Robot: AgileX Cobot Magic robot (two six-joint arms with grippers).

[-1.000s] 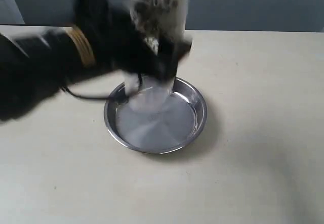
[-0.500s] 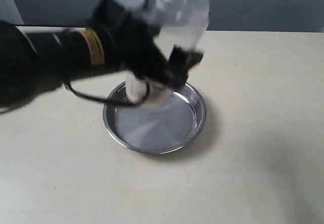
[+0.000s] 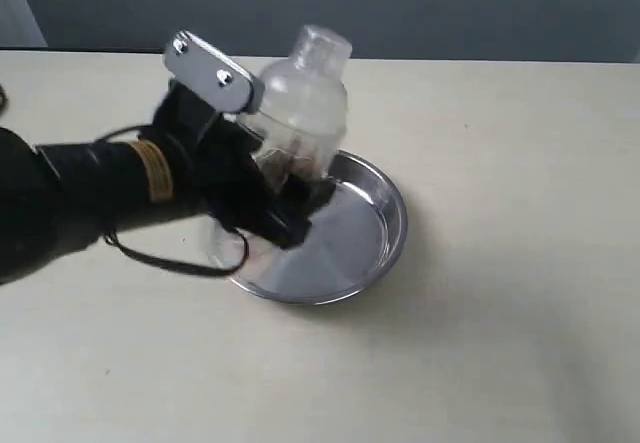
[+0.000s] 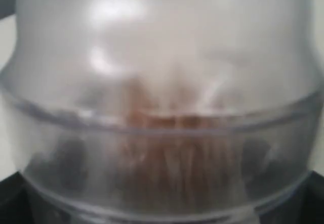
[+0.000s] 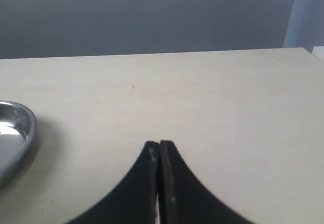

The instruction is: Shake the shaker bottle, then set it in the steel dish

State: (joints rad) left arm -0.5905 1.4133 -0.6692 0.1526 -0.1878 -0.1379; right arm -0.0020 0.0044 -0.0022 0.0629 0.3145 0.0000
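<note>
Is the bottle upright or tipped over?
Upright, or nearly: the bottle is held cap up, with brown granules low inside.

1. The shaker bottle point(image 4: 162, 82) fills the view, sitting between two dark fingers point(image 4: 9, 198) of which only the edges show.
2. Blurred brown granules point(image 4: 167, 153) lie behind its frosted wall, midway between the fingers.

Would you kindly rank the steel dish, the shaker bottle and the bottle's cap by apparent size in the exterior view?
1. steel dish: widest, though partly covered.
2. shaker bottle: clearly narrower than the dish, with its lower part hidden.
3. cap: plainly the smallest.
</note>
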